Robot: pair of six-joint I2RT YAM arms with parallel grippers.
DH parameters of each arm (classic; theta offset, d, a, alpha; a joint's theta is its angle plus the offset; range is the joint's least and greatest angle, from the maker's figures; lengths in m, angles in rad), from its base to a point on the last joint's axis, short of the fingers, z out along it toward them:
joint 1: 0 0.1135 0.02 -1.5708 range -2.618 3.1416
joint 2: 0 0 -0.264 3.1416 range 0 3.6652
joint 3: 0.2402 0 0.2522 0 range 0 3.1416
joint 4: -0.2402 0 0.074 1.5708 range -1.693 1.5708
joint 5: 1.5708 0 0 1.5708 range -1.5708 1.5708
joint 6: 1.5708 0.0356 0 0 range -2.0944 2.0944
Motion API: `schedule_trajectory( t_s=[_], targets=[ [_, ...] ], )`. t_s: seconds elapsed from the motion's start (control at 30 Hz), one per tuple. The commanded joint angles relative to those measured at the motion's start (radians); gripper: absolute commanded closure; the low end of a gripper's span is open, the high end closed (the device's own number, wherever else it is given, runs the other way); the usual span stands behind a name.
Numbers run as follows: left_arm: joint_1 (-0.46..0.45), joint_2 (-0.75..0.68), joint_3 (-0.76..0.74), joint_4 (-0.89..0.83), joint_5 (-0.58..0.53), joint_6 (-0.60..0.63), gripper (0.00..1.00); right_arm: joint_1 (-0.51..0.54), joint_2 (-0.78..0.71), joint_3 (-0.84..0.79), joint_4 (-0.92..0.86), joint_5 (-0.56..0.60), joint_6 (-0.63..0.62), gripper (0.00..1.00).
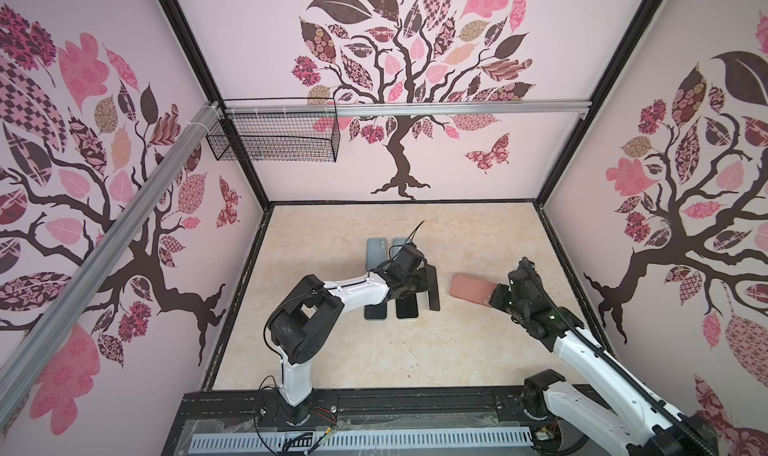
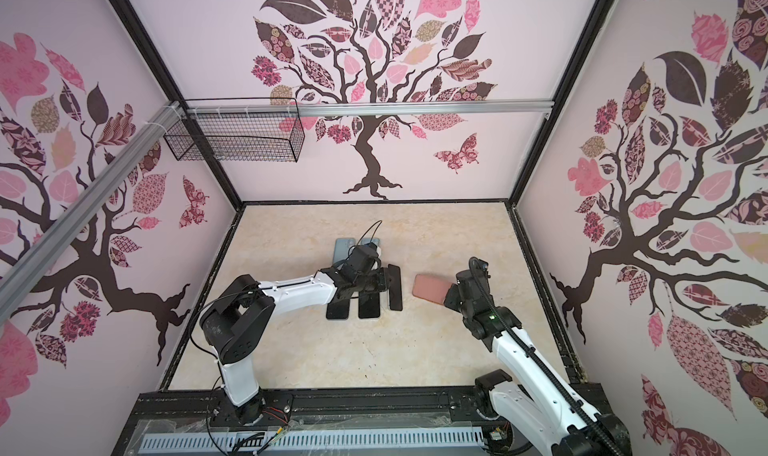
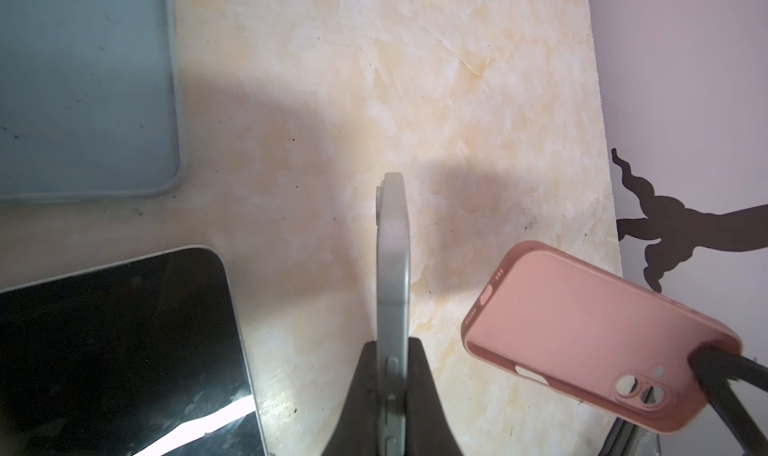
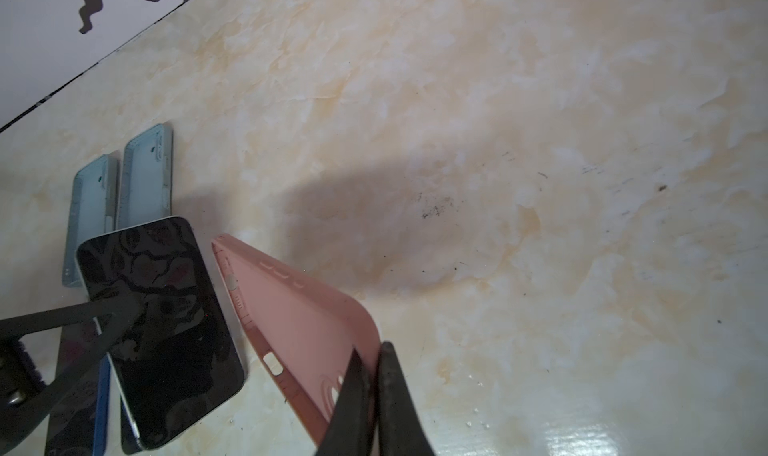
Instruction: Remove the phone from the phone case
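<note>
My left gripper (image 3: 392, 346) is shut on the pale phone (image 3: 392, 246), which stands edge-on between its jaws, above the table. In both top views that phone (image 1: 433, 289) hangs as a dark slab just right of the left gripper (image 1: 424, 285). The pink phone case (image 3: 582, 329) is empty and apart from the phone, to its right. My right gripper (image 4: 372, 350) is shut on the case (image 4: 299, 308) at its camera-cutout corner, holding it tilted. In a top view the case (image 1: 471, 289) sticks out leftward from the right gripper (image 1: 496, 297).
Two blue-grey cases (image 1: 376, 250) (image 1: 401, 245) lie behind the left gripper. Two dark-screened phones (image 1: 376, 308) (image 1: 406, 308) lie flat beside and under it. A wire basket (image 1: 274, 138) hangs on the back wall. Bare marble tabletop (image 1: 374, 350) lies toward the front.
</note>
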Motion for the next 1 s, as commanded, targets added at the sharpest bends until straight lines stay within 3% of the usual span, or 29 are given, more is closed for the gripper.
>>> schedule_trajectory(
  t_s=[0.0,0.2,0.47,0.97],
  targets=[
    [0.017,0.021,0.054,0.024,0.062,-0.043,1.0,-0.002,0.019,0.003,0.026,0.061,0.029,1.0],
    [0.061,0.061,0.096,0.008,0.244,-0.091,1.0,-0.002,0.077,0.017,0.059,0.082,0.031,1.0],
    [0.065,0.086,0.172,-0.134,0.281,-0.075,1.0,-0.003,0.126,0.027,0.097,0.07,0.041,1.0],
    [0.065,0.115,0.153,-0.116,0.26,-0.101,1.0,-0.001,0.157,0.02,0.117,-0.031,0.059,1.0]
  ],
)
